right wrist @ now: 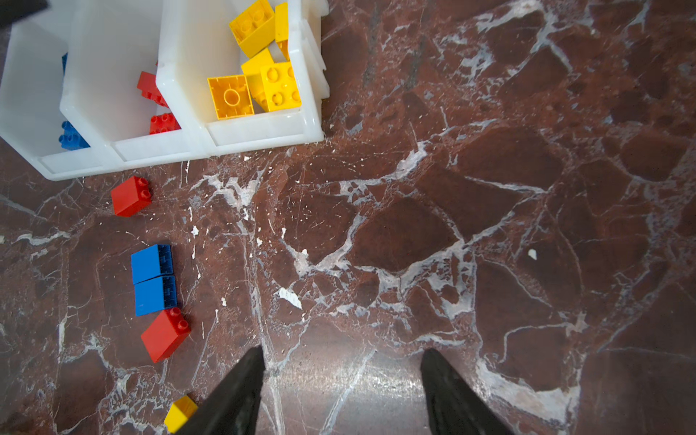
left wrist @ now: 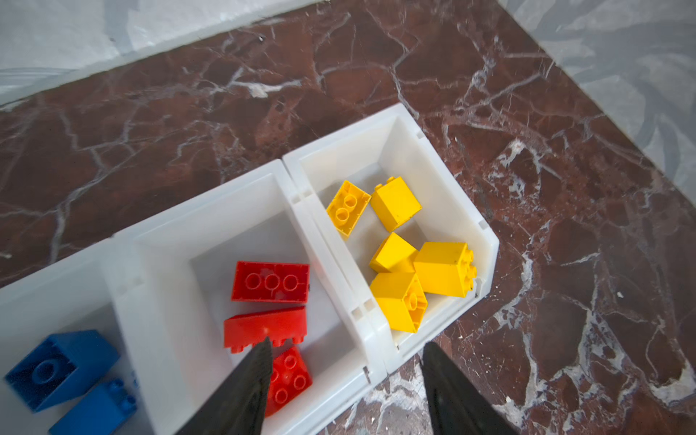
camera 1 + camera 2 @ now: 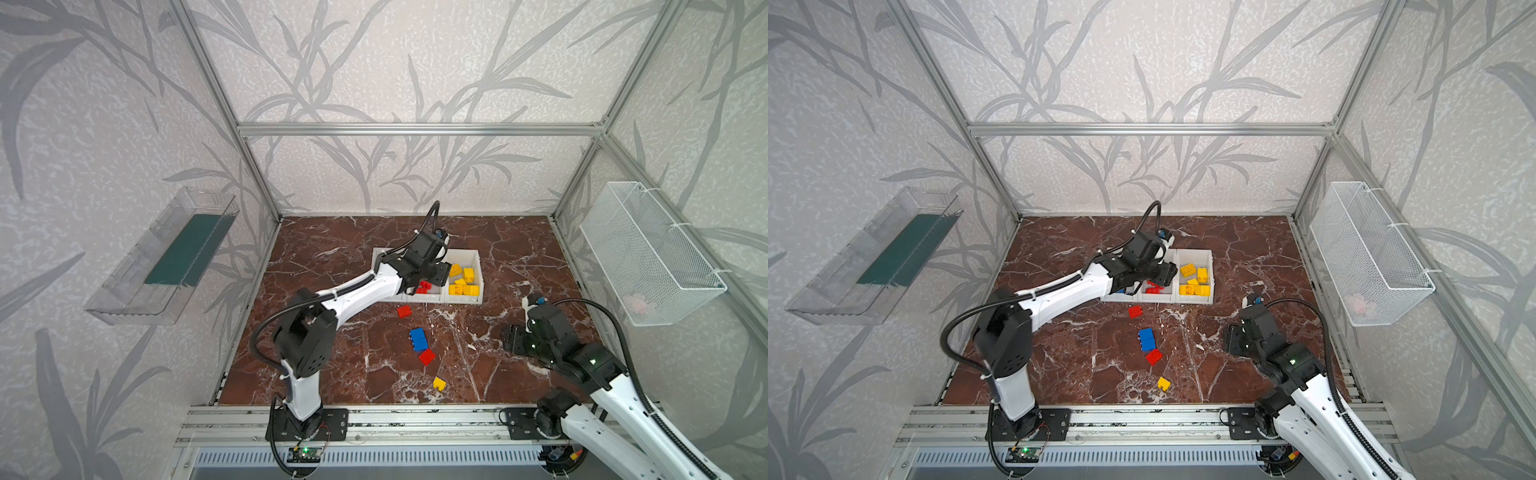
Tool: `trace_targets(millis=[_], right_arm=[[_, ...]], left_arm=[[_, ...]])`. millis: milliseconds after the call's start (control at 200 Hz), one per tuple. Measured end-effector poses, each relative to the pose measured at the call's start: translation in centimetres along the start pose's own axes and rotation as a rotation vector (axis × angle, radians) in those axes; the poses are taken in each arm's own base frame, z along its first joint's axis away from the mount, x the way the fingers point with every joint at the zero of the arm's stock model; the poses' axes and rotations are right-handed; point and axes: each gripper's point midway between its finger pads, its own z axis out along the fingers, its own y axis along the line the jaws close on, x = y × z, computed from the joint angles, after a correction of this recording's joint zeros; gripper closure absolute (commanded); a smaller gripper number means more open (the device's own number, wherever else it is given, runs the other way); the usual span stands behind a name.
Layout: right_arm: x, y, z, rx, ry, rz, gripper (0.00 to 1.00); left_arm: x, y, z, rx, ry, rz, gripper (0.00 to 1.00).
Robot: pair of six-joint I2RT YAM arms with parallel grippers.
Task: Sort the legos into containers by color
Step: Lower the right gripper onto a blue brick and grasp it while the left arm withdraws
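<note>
The brown marble table (image 3: 519,249) takes up the whole floor of the cell. Towards its back stand the containers (image 3: 464,300), three white bins joined in a row, and I'll place everything from them. The left arm (image 3: 361,291) reaches from the front rail right over the row. The left gripper (image 2: 346,343) hangs above the low fronts of the middle bin and the end bin beside it, its claw spread wide with nothing between the fingers; one fingertip (image 2: 265,350) is over the red bricks. The right arm (image 3: 594,365) sits folded well off to the side of the containers and forward of them. The right gripper (image 1: 343,350) hangs over bare marble, its claw wide too and empty. Most of the legos (image 1: 271,86) are inside the containers. Five yellow bricks (image 2: 399,301) lie tumbled in the end bin nearest the right arm, three red bricks (image 2: 269,282) in the middle bin, and two blue bricks (image 2: 60,369) show in the far end bin. Five more lie loose in front of the containers. A red brick (image 3: 403,311) is just before the middle bin. Farther out is a blue pair (image 3: 418,339), side by side and touching, with another red (image 3: 427,356) hard against them. Farthest out is one small yellow (image 3: 439,383).
</note>
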Motion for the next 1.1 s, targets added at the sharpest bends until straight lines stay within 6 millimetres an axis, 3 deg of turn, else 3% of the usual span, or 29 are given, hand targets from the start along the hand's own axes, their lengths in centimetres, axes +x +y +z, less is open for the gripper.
trace_targets(millis=[140, 455, 620, 845, 1100], right_arm=[[0.6, 0.8, 0.8, -0.026, 0.056, -0.008, 0.34], [2.7, 4.9, 2.8, -0.108, 0.161, -0.144, 0.34], [4.1, 8.0, 4.4, -0.111, 0.241, -0.26, 0.33], [4.7, 13.9, 7.0, -0.116, 0.306, -0.377, 0.33], [5.5, 19.1, 10.4, -0.104, 0.347, -0.438, 0.33]], left_arm=[[1.5, 3.1, -4.1, -0.051, -0.056, -0.064, 0.33], [9.0, 8.7, -10.5, -0.192, -0.092, -0.214, 0.31], [11.9, 10.2, -13.3, -0.236, -0.127, -0.28, 0.31], [15.1, 11.6, -16.1, -0.276, -0.179, -0.361, 0.3], [16.3, 12.2, -17.8, -0.283, -0.226, -0.407, 0.3]])
